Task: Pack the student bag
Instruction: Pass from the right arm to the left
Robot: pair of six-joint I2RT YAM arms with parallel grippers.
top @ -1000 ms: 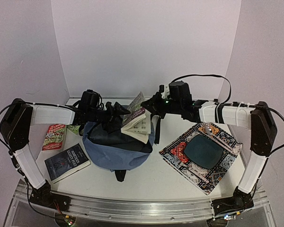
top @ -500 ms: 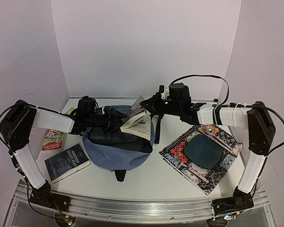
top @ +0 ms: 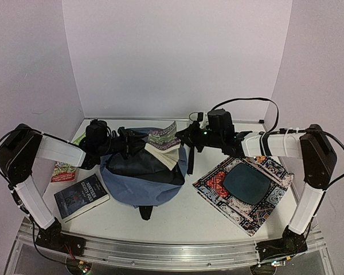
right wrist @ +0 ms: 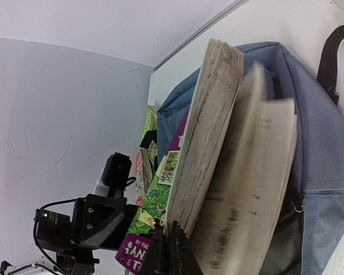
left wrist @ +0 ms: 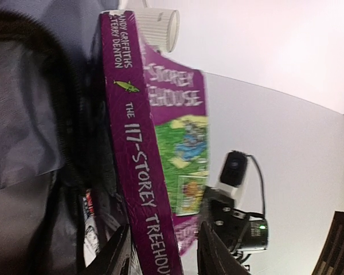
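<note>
The student bag (top: 135, 183) lay near the middle of the table (top: 183, 220), its mouth turned to 12 o'clock and gaping dark. I judged it soft and limp: the fabric sagged in folds, so the opening would not stay wide by itself, and any push on the rim would drag the whole bag along. The stiffer holds looked to be the zipper edge of the mouth and the black strap loop at 6 o'clock.

A purple book (left wrist: 140, 154) hung over the mouth, fanned open. My left hand (left wrist: 160, 247) had its fingers set narrowly either side of the spine and, as far as I could judge, was holding it. My right hand (right wrist: 171, 251) was nearly closed at the lower edge of the page block and seemed to pinch it. The paperback looked light but floppy, with loose pages apt to catch on the lining.

Room was tight at 12 o'clock, where both wrists crowded the mouth close to the back wall. A dark paperback (top: 80, 196) lay at 8 o'clock of the bag, a red-and-green book (top: 63, 171) at 9 o'clock under my left arm, and the patterned mat (top: 264, 209) at 3 o'clock. At 6 o'clock, bare table ran to the near edge.
</note>
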